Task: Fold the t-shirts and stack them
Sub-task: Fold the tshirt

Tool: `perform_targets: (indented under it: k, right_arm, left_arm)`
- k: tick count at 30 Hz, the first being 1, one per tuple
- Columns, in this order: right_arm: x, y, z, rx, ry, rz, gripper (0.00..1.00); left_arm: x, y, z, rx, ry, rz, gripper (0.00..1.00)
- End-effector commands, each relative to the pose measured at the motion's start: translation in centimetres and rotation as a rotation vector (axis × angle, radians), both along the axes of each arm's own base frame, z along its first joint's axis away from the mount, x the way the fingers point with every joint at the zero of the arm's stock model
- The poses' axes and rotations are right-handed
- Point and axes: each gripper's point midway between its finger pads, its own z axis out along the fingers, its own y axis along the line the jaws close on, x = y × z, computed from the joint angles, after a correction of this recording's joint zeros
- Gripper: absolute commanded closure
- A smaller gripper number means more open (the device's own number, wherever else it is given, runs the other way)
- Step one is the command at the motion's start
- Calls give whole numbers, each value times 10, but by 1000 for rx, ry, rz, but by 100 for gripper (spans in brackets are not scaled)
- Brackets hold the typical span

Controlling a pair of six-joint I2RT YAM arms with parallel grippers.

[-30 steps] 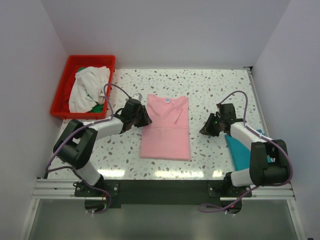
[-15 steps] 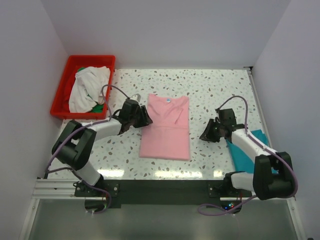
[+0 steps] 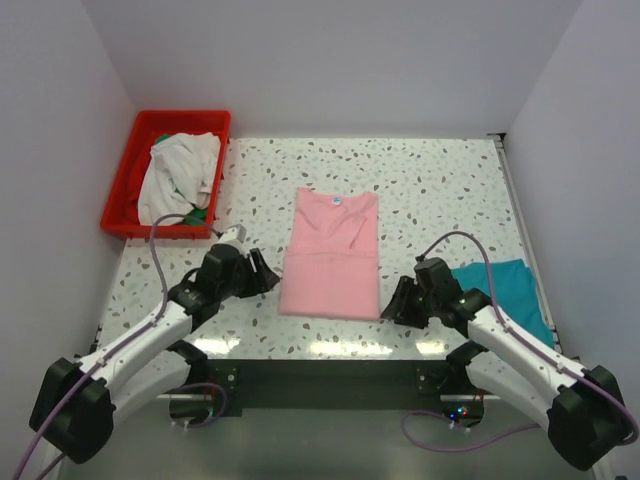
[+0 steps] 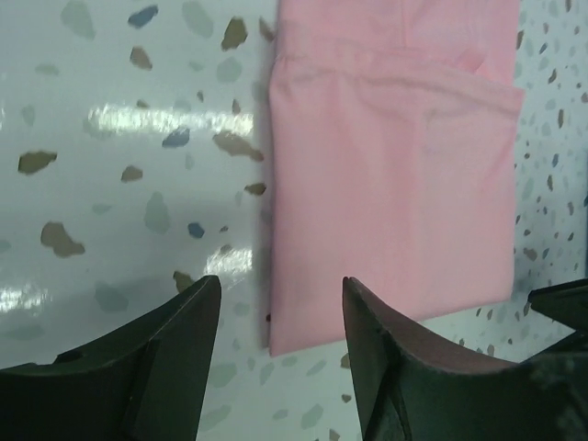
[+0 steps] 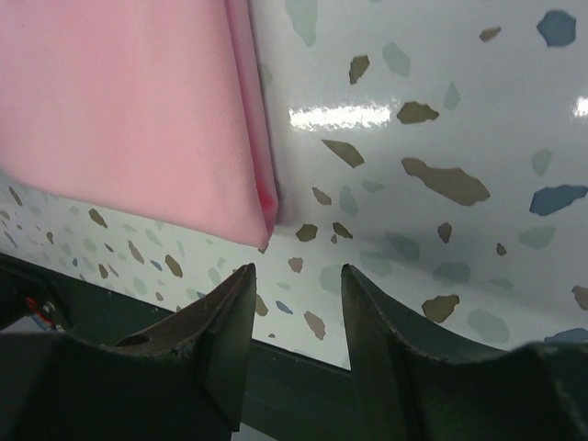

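Pink shirt: smooth cloth, folded into a tall rectangle, flat mid-counter on glossy speckled stone.
Teal shirt: flat, at the counter's right edge.
Off-white shirt: crumpled, lying in a red plastic crate, with the green shirt beneath.
Left fingers: black, apart, empty, by the pink shirt's near-left corner.
Right fingers: apart, empty, by its near-right corner.
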Motion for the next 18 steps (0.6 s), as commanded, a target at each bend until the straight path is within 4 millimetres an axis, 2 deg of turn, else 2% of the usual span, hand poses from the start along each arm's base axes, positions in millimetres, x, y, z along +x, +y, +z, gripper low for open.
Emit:
perform_targets:
  k: [1, 7, 18]
  right_arm:
    - [-6, 1, -5, 23, 49, -83, 53]
    - [-4, 15, -11, 54, 70, -79, 53]
    - [5, 17, -23, 57, 65, -125, 54]
  left_arm:
    - [-35, 7, -28, 7, 124, -16, 39]
    - [-60, 2, -55, -9, 220, -48, 38]
    - [-74, -13, -70, -32, 270, -119, 39]
